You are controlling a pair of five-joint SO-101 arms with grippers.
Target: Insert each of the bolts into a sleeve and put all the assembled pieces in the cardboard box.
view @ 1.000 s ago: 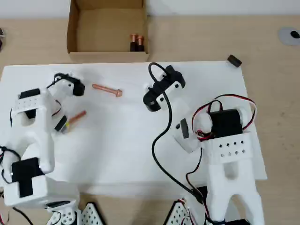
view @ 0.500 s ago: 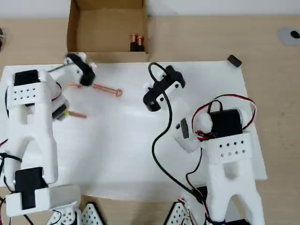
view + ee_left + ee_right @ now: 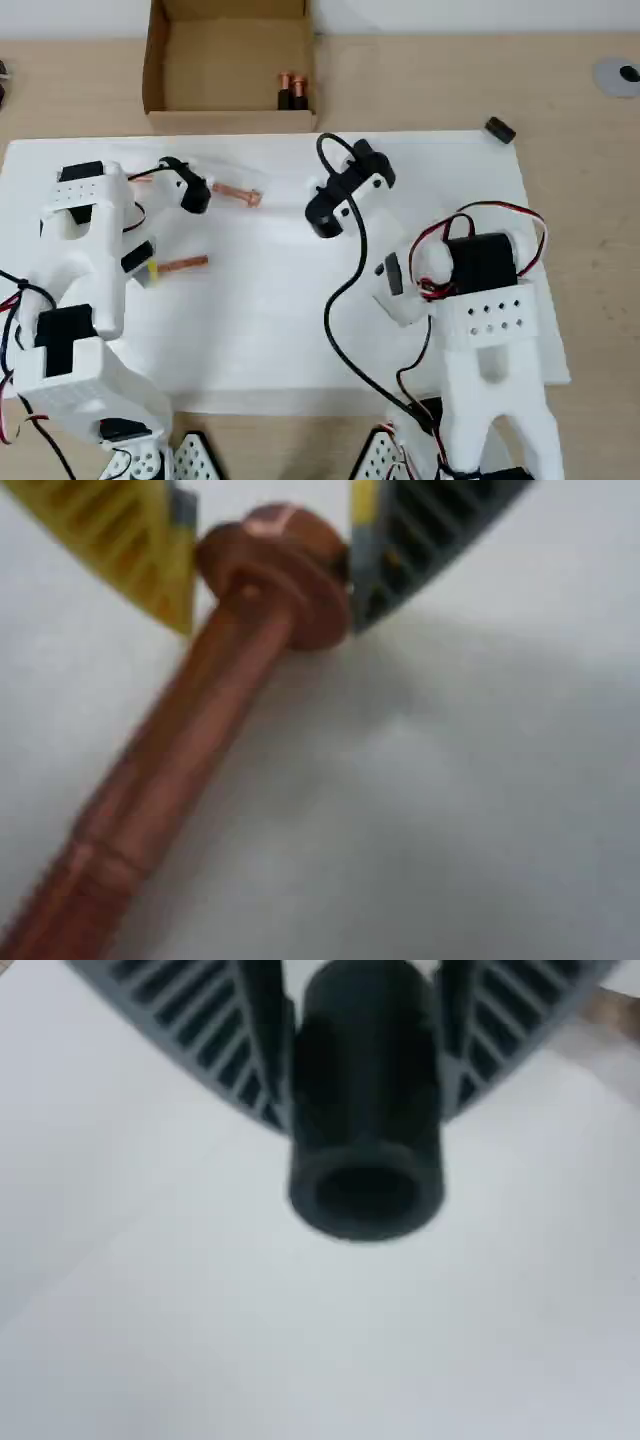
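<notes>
Left tool [image 3: 270,555] clamps the flanged head of a copper-coloured bolt [image 3: 185,730], its smooth round shank lying low over the white sheet [image 3: 260,320] at the left of the high view. Right tool [image 3: 365,1090], centre frame, grips a matte black sleeve [image 3: 366,1175], a short tube with its bore facing outward. Mating them looks to call for lining up shank and bore on one axis before any push. A second bolt [image 3: 236,194] lies loose nearby. Two finished pieces [image 3: 291,90] sit in the cardboard box [image 3: 152,70], upper left.
</notes>
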